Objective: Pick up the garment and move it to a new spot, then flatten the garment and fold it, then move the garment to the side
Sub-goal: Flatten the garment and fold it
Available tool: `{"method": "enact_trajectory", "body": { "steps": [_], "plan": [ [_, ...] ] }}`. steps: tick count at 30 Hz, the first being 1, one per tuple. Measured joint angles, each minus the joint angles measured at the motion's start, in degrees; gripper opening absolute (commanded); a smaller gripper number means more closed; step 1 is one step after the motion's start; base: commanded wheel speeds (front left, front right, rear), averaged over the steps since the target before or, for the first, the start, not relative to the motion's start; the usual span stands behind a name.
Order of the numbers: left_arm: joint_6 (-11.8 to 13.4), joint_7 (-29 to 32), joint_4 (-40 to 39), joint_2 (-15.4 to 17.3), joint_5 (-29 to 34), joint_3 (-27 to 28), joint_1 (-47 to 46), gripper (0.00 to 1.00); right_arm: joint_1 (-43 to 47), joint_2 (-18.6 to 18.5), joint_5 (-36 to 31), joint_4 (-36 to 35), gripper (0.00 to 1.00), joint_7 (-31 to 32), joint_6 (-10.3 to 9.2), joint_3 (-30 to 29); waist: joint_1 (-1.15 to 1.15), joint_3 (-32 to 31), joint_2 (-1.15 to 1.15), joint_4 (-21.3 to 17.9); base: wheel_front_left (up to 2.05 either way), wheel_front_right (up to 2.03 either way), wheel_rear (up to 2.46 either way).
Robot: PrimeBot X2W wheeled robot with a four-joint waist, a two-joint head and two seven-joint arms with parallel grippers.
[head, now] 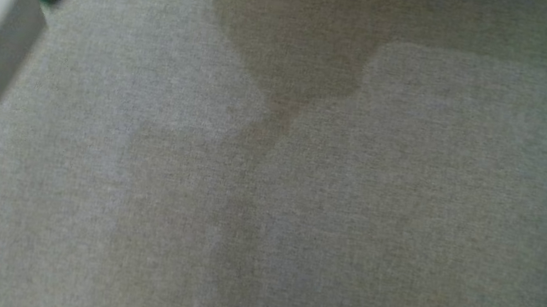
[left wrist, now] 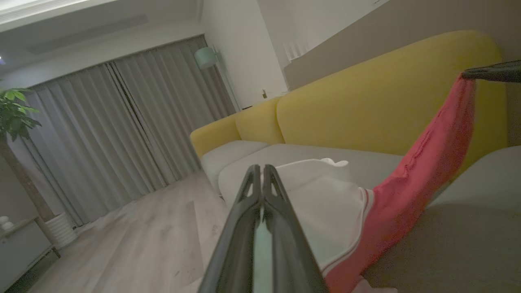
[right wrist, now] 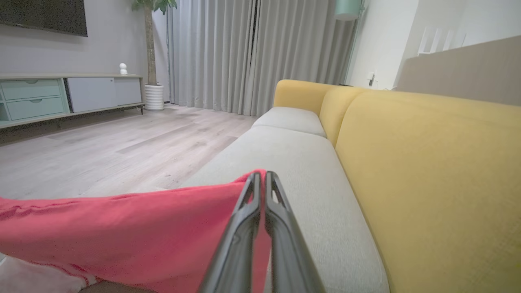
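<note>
Over grey sofa seat (right wrist: 309, 179), garment (right wrist: 142, 228) in right hand (right wrist: 262, 177), probably left hand (left wrist: 259, 169).

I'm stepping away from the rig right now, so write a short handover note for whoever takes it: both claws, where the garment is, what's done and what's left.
Claws: the left claw is shut and appears to pinch the white end of the garment; the right claw is shut on its red edge.
Position: the garment is lifted and stretched between the two claws above the grey sofa seat, in front of the yellow backrest.
Done: the pick-up.
Left: set it down at a new spot, flatten it, fold it, then move it to the side.
</note>
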Motion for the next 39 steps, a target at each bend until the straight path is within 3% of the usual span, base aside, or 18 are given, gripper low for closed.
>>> {"method": "enact_trajectory", "body": {
  "steps": [9,11,21,28,39],
  "plan": [
    [-0.5,0.0,-7.5,2.4,-2.0,1.2,23.3,0.0,13.6,-0.5,4.8,-1.4,0.0,-1.0,0.0,1.0,-0.02,-5.0,0.0,-1.4,0.0,0.0,0.0],
    [1.0,0.0,-9.8,3.4,-2.9,1.1,31.9,0.0,20.7,-0.6,6.6,-2.8,0.0,-1.0,0.0,0.9,-0.03,-7.8,0.0,-1.9,0.0,0.0,0.0],
    [3.1,0.1,-13.6,4.1,-8.1,-0.7,53.6,0.0,41.9,-1.0,3.8,-10.0,0.0,-1.0,0.0,-5.1,-0.04,-15.5,0.01,-3.2,0.0,0.0,0.0],
    [6.5,0.1,-17.3,4.4,-8.2,-3.0,63.1,0.0,56.9,1.6,1.1,-15.1,0.0,-1.0,0.0,-11.7,-0.03,-19.0,0.01,-3.4,0.0,0.0,0.0],
    [8.2,1.7,-21.5,6.7,-8.2,-4.6,67.4,0.0,66.9,4.2,-2.9,-23.2,0.0,0.8,0.0,-20.9,-0.02,-18.8,0.01,-3.0,0.0,0.0,0.0]
  ]
}}
